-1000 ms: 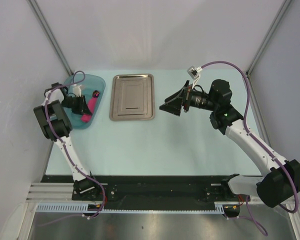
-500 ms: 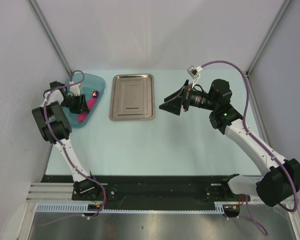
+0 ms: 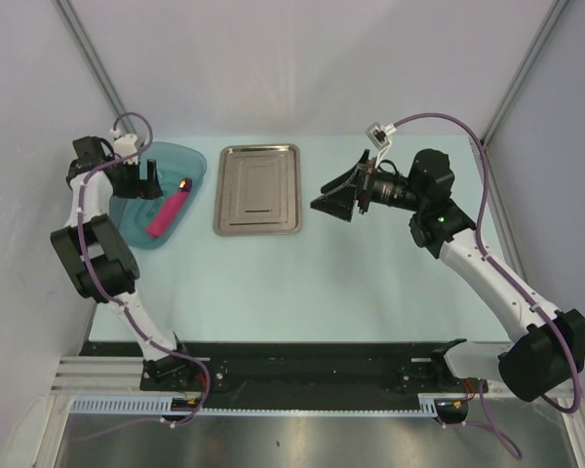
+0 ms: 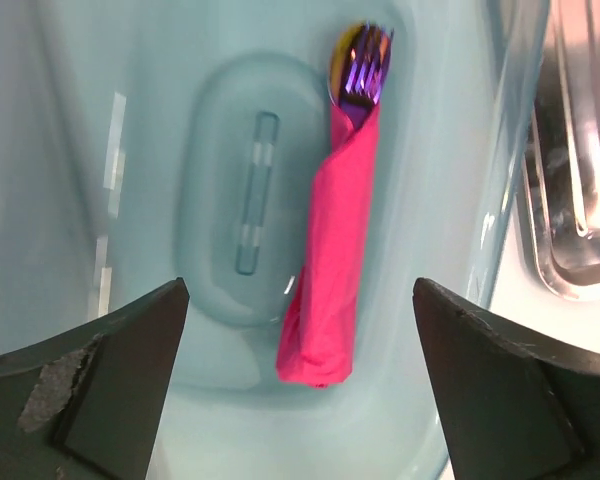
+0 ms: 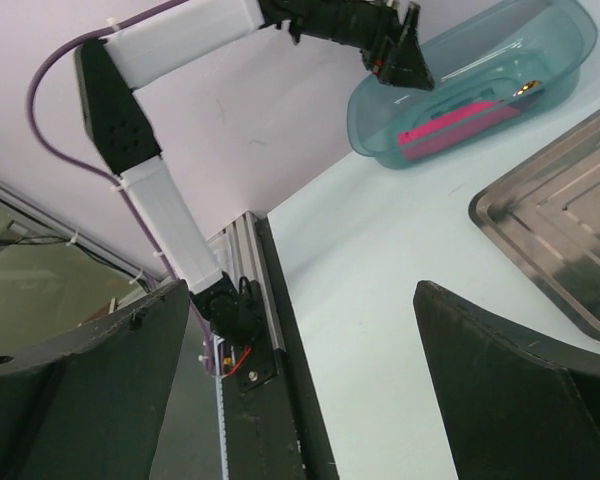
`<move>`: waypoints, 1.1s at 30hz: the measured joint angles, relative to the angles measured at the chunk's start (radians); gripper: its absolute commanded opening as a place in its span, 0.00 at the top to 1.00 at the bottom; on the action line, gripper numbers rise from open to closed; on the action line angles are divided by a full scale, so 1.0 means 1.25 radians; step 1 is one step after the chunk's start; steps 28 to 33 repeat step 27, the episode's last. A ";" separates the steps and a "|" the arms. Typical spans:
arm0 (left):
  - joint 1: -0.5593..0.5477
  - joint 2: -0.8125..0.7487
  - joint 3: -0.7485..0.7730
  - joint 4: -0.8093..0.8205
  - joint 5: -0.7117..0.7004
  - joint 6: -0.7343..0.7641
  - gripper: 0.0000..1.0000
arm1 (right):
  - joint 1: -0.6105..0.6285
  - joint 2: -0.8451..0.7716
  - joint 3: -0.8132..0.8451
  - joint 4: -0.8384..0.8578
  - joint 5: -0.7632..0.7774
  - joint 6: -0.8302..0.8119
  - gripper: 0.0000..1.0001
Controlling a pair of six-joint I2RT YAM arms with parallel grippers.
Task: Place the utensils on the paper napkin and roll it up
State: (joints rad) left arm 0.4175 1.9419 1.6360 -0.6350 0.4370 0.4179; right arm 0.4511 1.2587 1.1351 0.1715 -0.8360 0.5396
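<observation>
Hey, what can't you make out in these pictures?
Utensil handles: left wrist view, wrapped inside the rolled napkin; only purple fork tines and part of a gold spoon bowl poke out.
Spoon: only partly visible; napkin and tines cover the rest, left wrist view.
Steel tray: left wrist view, cut off by the right edge.

Pale mint-green table [image 3: 302,283] dead centre, evenly lit, only faint soft shadows on it. Behind the table, a plain white wall [image 3: 302,58]. Left and right of the table, more white panels [image 3: 29,146], closing it in like a booth. From the table's two back corners, grey metal struts [image 3: 96,66] slanting up and outward. Along the table's near edge, a black strip [image 3: 322,359], then a silver rail [image 3: 83,375], then a white toothed strip [image 3: 302,408]. Nearest of all, below the table, a brushed grey metal surface [image 3: 302,444] with a dull sheen.
</observation>
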 measured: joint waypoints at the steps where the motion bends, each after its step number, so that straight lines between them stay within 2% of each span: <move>1: 0.000 -0.017 0.000 0.008 -0.005 -0.003 0.01 | -0.003 0.000 0.003 -0.005 0.001 -0.003 0.00; 6: -0.024 -0.095 0.040 -0.008 -0.044 -0.036 0.00 | -0.054 -0.008 0.007 -0.051 0.020 -0.032 0.00; 9: -0.082 -0.135 0.098 -0.030 -0.099 -0.064 0.00 | -0.096 -0.015 0.008 -0.106 0.045 -0.065 0.00; 13: -0.245 -0.221 0.144 -0.058 -0.172 -0.111 0.00 | -0.170 -0.023 0.010 -0.202 0.079 -0.121 0.00; 17: -0.431 -0.311 0.134 -0.065 -0.226 -0.156 0.01 | -0.256 -0.029 0.007 -0.290 0.110 -0.171 0.00; 19: -0.516 -0.364 0.084 -0.050 -0.247 -0.179 0.00 | -0.298 -0.039 -0.002 -0.323 0.132 -0.193 0.00; 22: -0.590 -0.436 -0.032 -0.027 -0.265 -0.212 0.01 | -0.346 -0.064 -0.028 -0.378 0.188 -0.227 0.00; 27: -0.608 -0.471 -0.199 -0.018 -0.264 -0.266 0.00 | -0.384 -0.133 -0.112 -0.444 0.249 -0.286 0.00; 33: -0.608 -0.471 -0.199 -0.018 -0.264 -0.266 0.00 | -0.384 -0.133 -0.112 -0.444 0.249 -0.286 0.00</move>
